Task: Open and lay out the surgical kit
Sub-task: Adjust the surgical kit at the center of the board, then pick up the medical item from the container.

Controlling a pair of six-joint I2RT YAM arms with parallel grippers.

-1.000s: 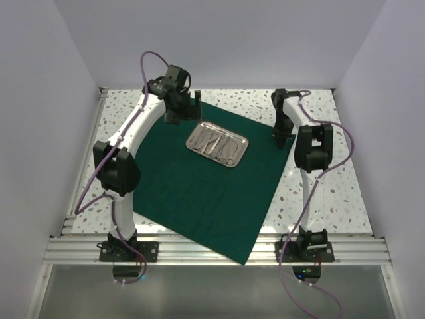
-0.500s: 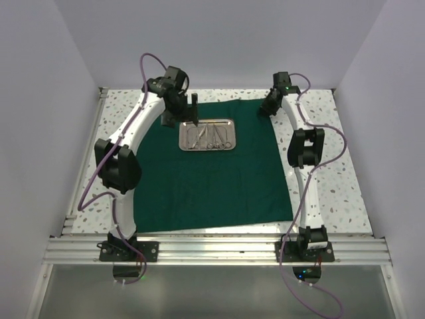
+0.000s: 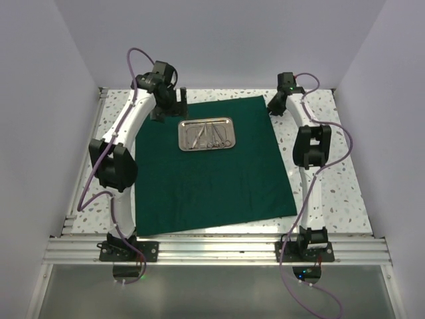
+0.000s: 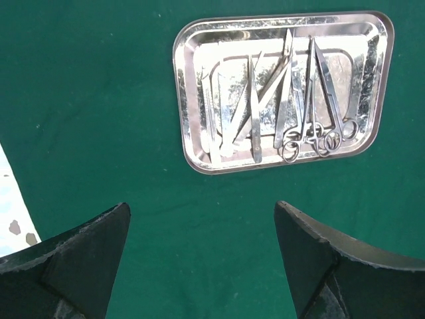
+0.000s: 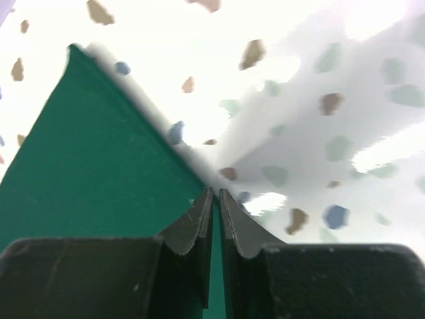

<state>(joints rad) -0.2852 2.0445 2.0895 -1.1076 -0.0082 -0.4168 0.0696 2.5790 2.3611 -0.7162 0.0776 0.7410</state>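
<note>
Cloth (image 3: 212, 179) is unfolded, flat on table (image 3: 332, 186). Tray (image 3: 180, 135) sits on its far half, instruments (image 4: 285, 100) all inside. None laid out yet, so that's what's left. L fingers (image 4: 80, 259) wide open, empty, just far-left of tray. R fingers (image 5: 192, 226) all but closed at cloth corner right of tray, maybe pinching it, unclear.

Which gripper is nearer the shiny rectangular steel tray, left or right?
Left. The left gripper hovers open off the far left corner of the shiny rectangular steel tray; the right gripper is farther away, all but closed by the dark green cloth's far right corner.
</note>
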